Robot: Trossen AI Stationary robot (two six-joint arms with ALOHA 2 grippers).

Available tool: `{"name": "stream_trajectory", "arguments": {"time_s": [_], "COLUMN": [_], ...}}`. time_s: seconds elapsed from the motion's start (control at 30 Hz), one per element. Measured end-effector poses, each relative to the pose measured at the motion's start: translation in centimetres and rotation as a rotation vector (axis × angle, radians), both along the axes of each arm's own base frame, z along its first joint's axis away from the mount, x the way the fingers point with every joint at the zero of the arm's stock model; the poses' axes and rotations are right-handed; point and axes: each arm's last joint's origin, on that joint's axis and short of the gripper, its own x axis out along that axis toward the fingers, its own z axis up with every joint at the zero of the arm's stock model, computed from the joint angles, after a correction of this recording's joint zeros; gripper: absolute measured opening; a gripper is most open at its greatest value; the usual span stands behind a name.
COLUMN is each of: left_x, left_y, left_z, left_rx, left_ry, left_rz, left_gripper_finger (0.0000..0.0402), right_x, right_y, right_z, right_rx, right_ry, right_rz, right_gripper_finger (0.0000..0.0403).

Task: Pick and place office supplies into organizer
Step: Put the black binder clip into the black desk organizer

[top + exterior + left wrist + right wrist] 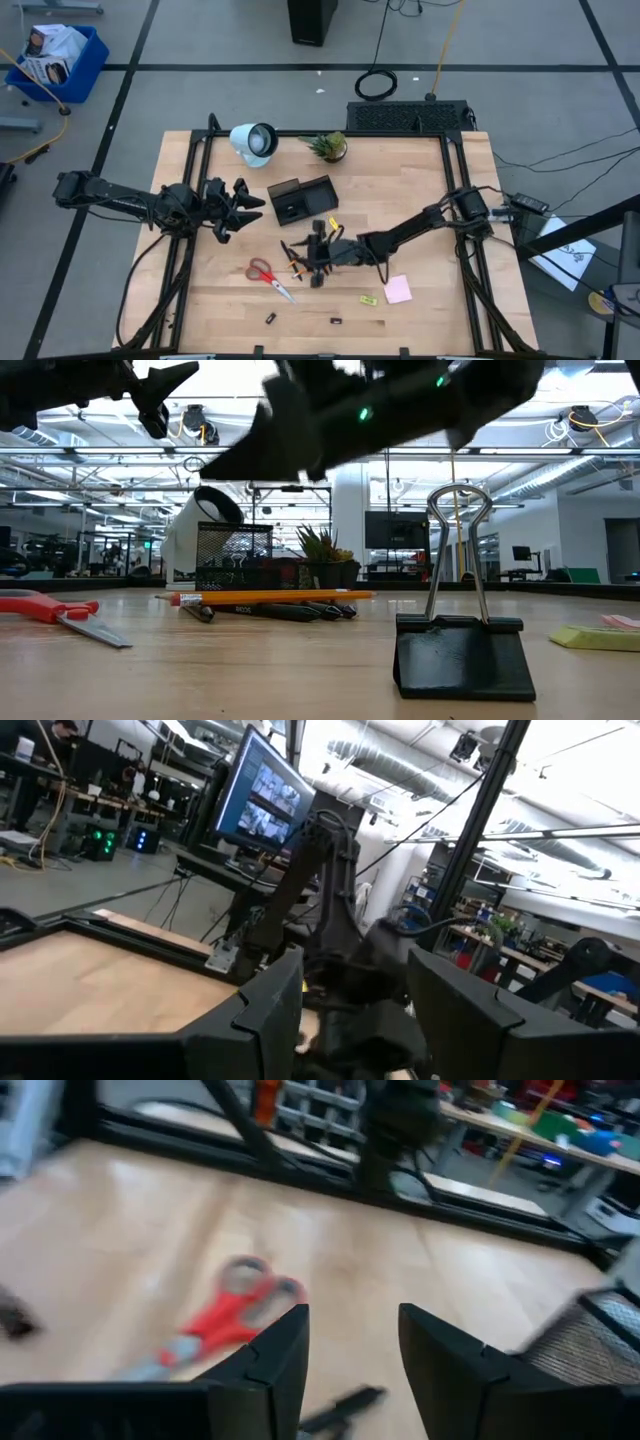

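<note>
Fingers on the right gripper (pixel 352 1370) stand apart w/ nothing between them; seen from the right wrist, bare wood and a dark pen show through the gap, scissors (pixel 225 1318) blurred beyond. From overhead the right gripper (pixel 318 252) hangs over the pens/pencils cluster (pixel 305 255) near mid-bench, arm reaching in from the right edge. Left gripper (pixel 243 205) also has its fingers spread, holding nothing; it sits above the bench (pixel 420 180) on the left side, just left of the organizer (pixel 302 199), pointing toward it. Organizer is a black mesh tray in the middle of the bench toward the back; contents hard to make out. Red-handled scissors (pixel 267 274) lie flat in front of the left gripper, left of the pens. Pink sticky pad (pixel 398 290) lies right-front, w/ a small yellow bit (pixel 368 299) just beside it on its left. Two dark bits near the front edge: one (pixel 270 319) left, one (pixel 337 321) more central. Low view shows an orange pencil (pixel 265 597) lying across black pens, and a black binder clip (pixel 460 650) standing upright close to the camera, handles up. White lamp-like object (pixel 253 142) and potted plant (pixel 329 147) stand at the back edge, behind the organizer.
</note>
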Motion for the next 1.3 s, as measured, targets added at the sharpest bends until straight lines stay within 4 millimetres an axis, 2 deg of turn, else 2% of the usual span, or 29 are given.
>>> {"name": "stream_trajectory", "arguments": {"time_s": [0.13, 0.33, 0.5, 0.67, 0.97, 1.07, 1.3], "left_x": [0.0, 0.0, 0.1, 0.1, 0.1, 0.1, 0.2], "left_y": [0.0, 0.0, 0.1, 0.1, 0.1, 0.1, 0.0], "left_z": [0.0, -0.2, -0.3, -0.3, -0.4, -0.5, -1.1], "left_rx": [0.000, 0.000, -0.002, -0.002, 0.003, 0.006, 0.047], "left_ry": [0.002, 0.021, 0.027, 0.028, 0.038, 0.053, 0.108], "left_rz": [0.000, 0.013, 0.025, 0.025, 0.026, 0.026, 0.005], "left_gripper_finger": [0.0186, 0.0186, 0.0186, 0.0186, 0.0186, 0.0186, 0.0186], "right_x": [-0.5, -1.6, -2.7, -3.6, -5.6, -6.3, -8.0], "right_y": [0.4, 1.5, 3.6, 5.8, 9.3, 10.4, 11.9], "right_z": [1.6, 2.6, 2.6, 2.8, 3.2, 3.6, 3.8], "right_rx": [0.011, 0.171, 0.195, 0.238, 0.345, 0.342, 0.297], "right_ry": [-0.015, 0.096, 0.150, 0.180, 0.230, 0.226, 0.252], "right_rz": [0.043, 0.155, 0.229, 0.391, 0.520, 0.541, 0.457], "right_gripper_finger": [0.0148, 0.0148, 0.0148, 0.0148, 0.0148, 0.0148, 0.0148]}}
